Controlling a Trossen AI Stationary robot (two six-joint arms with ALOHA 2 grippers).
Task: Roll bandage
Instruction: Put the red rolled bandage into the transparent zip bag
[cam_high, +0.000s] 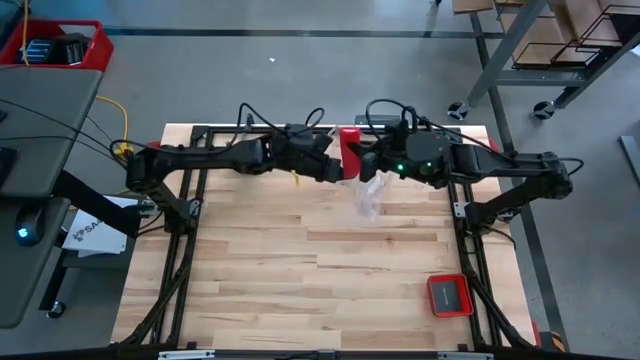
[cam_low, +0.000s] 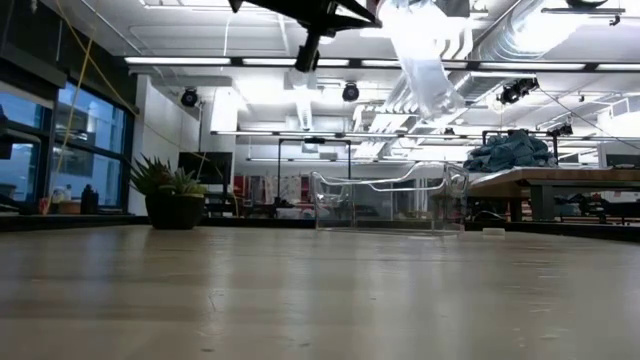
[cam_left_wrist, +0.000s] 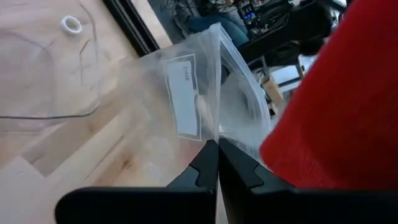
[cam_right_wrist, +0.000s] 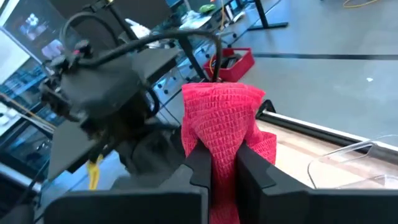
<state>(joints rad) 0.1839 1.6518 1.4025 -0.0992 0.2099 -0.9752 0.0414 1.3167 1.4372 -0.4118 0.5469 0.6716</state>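
Observation:
The red bandage (cam_right_wrist: 221, 121) is a bunched strip of ribbed cloth held up over the table's far middle; it also shows in the high view (cam_high: 349, 143) and in the left wrist view (cam_left_wrist: 336, 106). My right gripper (cam_right_wrist: 222, 155) is shut on it. My left gripper (cam_left_wrist: 217, 152) is right beside it, shut on a clear plastic zip bag (cam_left_wrist: 193, 93) with a white label. The bag hangs under the two grippers in the high view (cam_high: 368, 196) and at the top of the low view (cam_low: 425, 60). My left gripper pinches the clear bag's edge (cam_left_wrist: 216, 134) between its two fingertips. The bag is lifted clear of the table and hangs slack. My right gripper pinches the bunched bandage (cam_right_wrist: 222, 146) between its two fingers, several layers together. The cloth sticks out past the fingertips in a crumpled wad (cam_right_wrist: 224, 102), clear of the table.
A small square red tray with a dark inside (cam_high: 450, 294) sits near the table's front right. A clear plastic tray (cam_low: 385, 200) stands at the table's far side; the left wrist view shows it (cam_left_wrist: 50, 74) with a small white ring (cam_left_wrist: 73, 25) beside it. The left arm (cam_right_wrist: 106, 87) is close before the right wrist.

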